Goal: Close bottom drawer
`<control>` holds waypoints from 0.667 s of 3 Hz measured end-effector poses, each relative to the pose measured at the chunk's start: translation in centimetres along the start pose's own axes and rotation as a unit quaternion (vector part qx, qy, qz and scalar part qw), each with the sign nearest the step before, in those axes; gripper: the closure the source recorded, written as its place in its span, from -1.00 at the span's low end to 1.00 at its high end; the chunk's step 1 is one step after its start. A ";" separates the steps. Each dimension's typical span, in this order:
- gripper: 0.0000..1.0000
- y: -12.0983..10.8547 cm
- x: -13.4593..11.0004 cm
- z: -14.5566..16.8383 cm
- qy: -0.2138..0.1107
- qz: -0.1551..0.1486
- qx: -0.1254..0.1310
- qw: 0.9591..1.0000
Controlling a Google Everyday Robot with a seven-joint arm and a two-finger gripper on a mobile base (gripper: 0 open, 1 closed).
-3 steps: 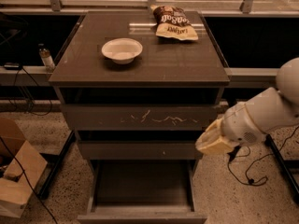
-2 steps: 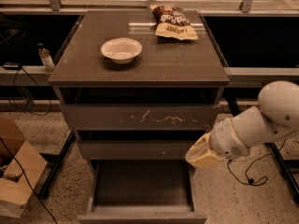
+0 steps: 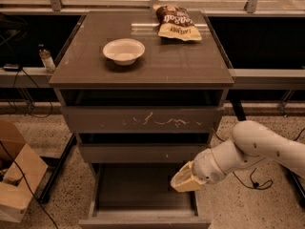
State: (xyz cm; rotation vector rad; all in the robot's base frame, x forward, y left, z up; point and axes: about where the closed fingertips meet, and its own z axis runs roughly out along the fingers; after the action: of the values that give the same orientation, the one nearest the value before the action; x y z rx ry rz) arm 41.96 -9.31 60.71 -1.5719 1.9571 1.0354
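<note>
The bottom drawer (image 3: 143,220) stands pulled out at the foot of the grey-brown cabinet, its flat dark base showing and its plain front strip at the picture's lower edge. My gripper (image 3: 182,180) hangs on the white arm (image 3: 257,149) from the right, over the right part of the open drawer, just below the middle drawer (image 3: 143,152). Its yellowish fingers point down and to the left. It holds nothing that I can see.
Above are the middle drawer and the taller top drawer (image 3: 143,119) with pale scratch marks. A white bowl (image 3: 124,50) and a chip bag (image 3: 177,23) lie on the cabinet top. A cardboard box (image 3: 14,185) stands at left. Cables lie on the floor at right.
My gripper and arm have moved down and to the left, from beside the cabinet's right edge to over the open bottom drawer. The drawer has not moved.
</note>
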 end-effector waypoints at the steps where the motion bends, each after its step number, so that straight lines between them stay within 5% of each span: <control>1: 1.00 -1.8 2.9 4.4 -0.015 0.016 -0.033 0.999; 2: 1.00 -3.3 5.3 6.8 -0.038 0.046 -0.083 0.995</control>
State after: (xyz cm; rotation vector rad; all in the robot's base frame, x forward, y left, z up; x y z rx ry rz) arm 42.81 -7.77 51.65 -1.5134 1.9508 1.3069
